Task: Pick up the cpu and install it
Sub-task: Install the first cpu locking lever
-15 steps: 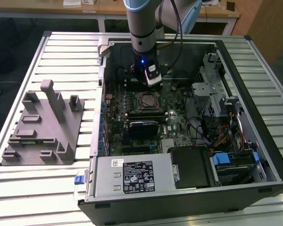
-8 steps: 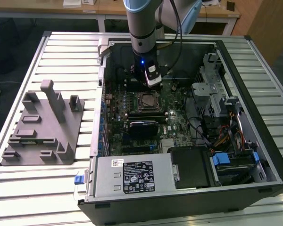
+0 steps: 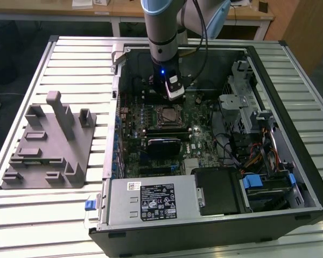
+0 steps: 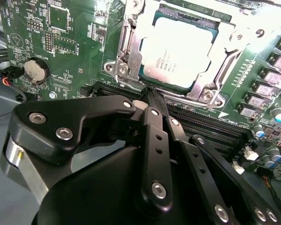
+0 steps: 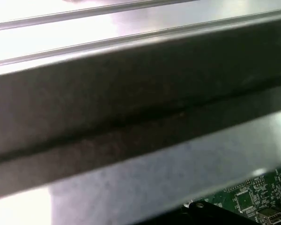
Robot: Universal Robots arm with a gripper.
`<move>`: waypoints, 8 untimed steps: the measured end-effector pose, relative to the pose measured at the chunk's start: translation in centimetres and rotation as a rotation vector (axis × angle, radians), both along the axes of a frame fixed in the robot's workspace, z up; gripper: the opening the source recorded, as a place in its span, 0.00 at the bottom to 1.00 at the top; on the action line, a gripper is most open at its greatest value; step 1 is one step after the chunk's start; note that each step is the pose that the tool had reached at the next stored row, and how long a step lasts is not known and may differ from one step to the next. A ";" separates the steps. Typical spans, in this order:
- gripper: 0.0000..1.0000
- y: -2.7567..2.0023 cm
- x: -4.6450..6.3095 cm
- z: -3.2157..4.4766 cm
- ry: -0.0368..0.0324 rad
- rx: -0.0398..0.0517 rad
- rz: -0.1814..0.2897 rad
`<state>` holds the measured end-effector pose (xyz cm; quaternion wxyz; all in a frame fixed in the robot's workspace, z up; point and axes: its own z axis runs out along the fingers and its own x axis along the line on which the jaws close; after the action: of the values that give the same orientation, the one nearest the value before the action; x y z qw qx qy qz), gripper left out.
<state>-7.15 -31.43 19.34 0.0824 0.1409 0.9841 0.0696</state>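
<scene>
In the second wrist view the black gripper (image 4: pixel 152 93) hangs just short of the socket (image 4: pixel 131 56), its fingers (image 4: pixel 155 101) pressed together into one narrow tip, gripping nothing. Just beyond that tip the cpu (image 4: pixel 178 51) lies flat inside the socket's metal frame, silvery top up, apart from the fingers. Memory slots (image 4: pixel 210 126) run between the gripper and the socket. From the exterior view, the arm (image 3: pixel 164 37) stands over the open computer case (image 3: pixel 290 134), directly behind the socket; the grey fixture block (image 3: pixel 48 145) sits well off toward the exterior view's left of the socket.
</scene>
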 end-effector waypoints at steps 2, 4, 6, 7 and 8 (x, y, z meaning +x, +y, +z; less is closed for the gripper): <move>0.11 0.00 0.0 -0.05 0.0001 -0.0003 0.000; 0.11 0.00 0.1 -0.09 0.0002 -0.0004 0.000; 0.11 -0.01 0.2 -0.13 0.0003 -0.0003 0.000; 0.11 -0.01 0.3 -0.15 0.0003 0.0001 0.000; 0.11 -0.01 0.4 -0.15 0.0002 0.0001 0.000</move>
<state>-6.80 -31.44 19.19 0.0822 0.1410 0.9841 0.0696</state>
